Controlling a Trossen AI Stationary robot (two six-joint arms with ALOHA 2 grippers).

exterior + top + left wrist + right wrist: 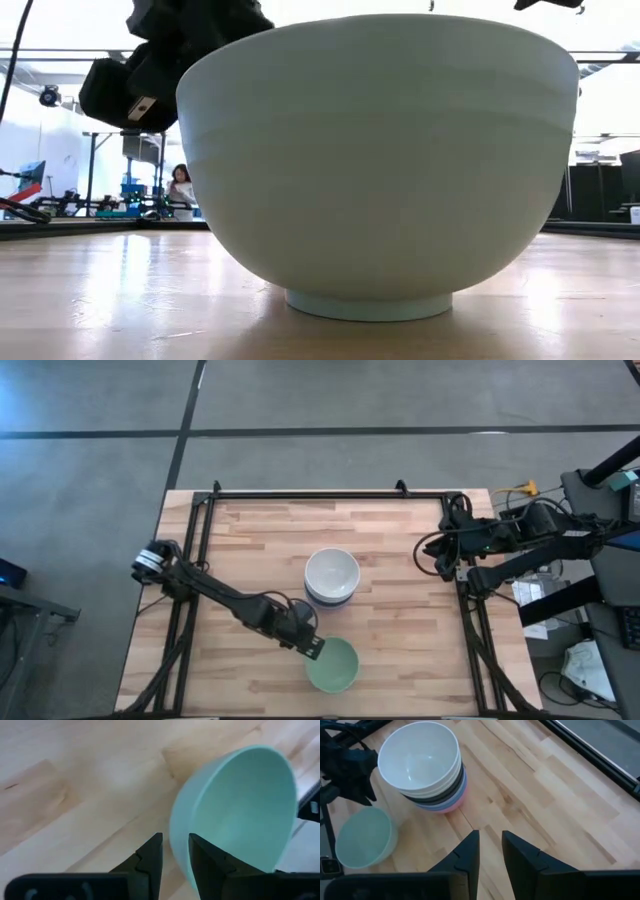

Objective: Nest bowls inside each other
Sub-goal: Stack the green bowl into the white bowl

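A mint green bowl (333,666) stands upright on its foot (368,303) on the wooden table near the near edge. My left gripper (315,650) is at its rim, not yet shut on it. A stack of nested bowls (332,577) stands at the table's middle, with a white bowl (418,759) on top, dark and bluish bowls under it and a pink one (451,805) at the bottom. My right gripper (490,851) waits at the table's right edge, open and empty, well clear of the stack. My left gripper is at the mint green bowl's rim (176,851) on the side toward the table's left. One finger (207,862) is inside the bowl and one finger (150,857) is outside. The fingers slant down from the left. The bowl stands on the table.
A black frame rail (330,494) runs along the far edge, and others run down both sides of the table. Bare wood lies left of the stack and between the stack and the right rail. A person (182,190) shows far off in the room.
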